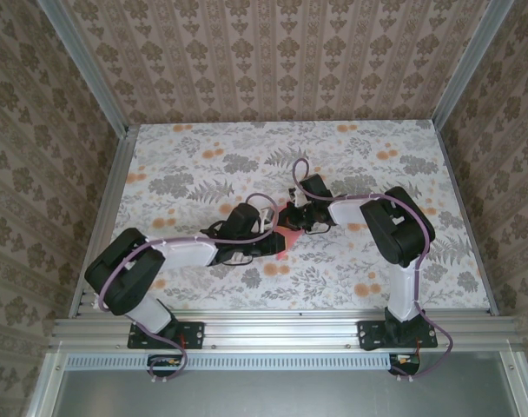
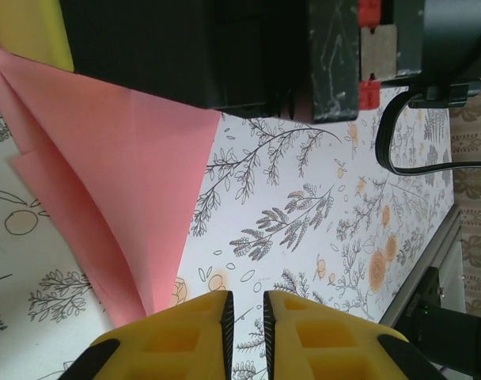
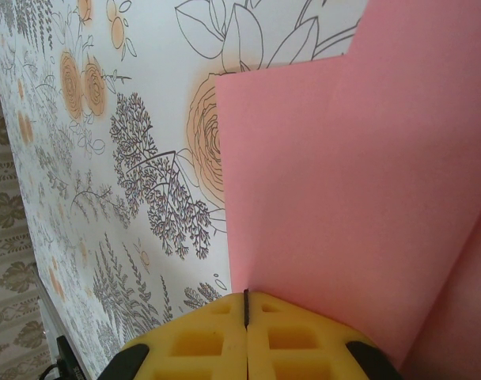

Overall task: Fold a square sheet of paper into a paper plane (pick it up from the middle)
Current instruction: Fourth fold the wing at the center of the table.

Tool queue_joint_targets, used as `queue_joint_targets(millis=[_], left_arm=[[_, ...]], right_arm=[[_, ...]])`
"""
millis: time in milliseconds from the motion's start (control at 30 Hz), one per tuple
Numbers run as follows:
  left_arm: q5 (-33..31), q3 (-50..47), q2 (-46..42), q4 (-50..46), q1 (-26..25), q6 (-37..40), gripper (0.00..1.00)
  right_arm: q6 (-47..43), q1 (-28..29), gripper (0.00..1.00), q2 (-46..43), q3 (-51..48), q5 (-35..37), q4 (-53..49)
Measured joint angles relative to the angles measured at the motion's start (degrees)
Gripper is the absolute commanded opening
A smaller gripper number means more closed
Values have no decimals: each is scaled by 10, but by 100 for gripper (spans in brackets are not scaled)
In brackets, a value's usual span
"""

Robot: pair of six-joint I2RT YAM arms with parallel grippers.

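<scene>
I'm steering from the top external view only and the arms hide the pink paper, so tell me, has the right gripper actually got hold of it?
Observer: In the right wrist view the right gripper is shut. The straight edge of the pink paper runs into the seam between its fingers, so it looks pinched.
Operator: And the left one?
Observer: Left wrist view: the left gripper has its fingers slightly apart, and only tabletop shows through the gap. The paper's point ends beside one fingertip.
Operator: Folded yet?
Observer: Partly; that view shows creased, overlapping layers narrowing to a point.
</scene>
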Motion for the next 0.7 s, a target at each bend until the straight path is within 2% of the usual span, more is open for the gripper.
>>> queue_joint_targets(millis=[300,700], left_arm=[[2,8,54,3,-1,1,20],[-9,-13,64,9,-13,-1,16]], right_arm=[[0,0,8,0,0,0,0],[-8,0,8,0,0,0,-1]])
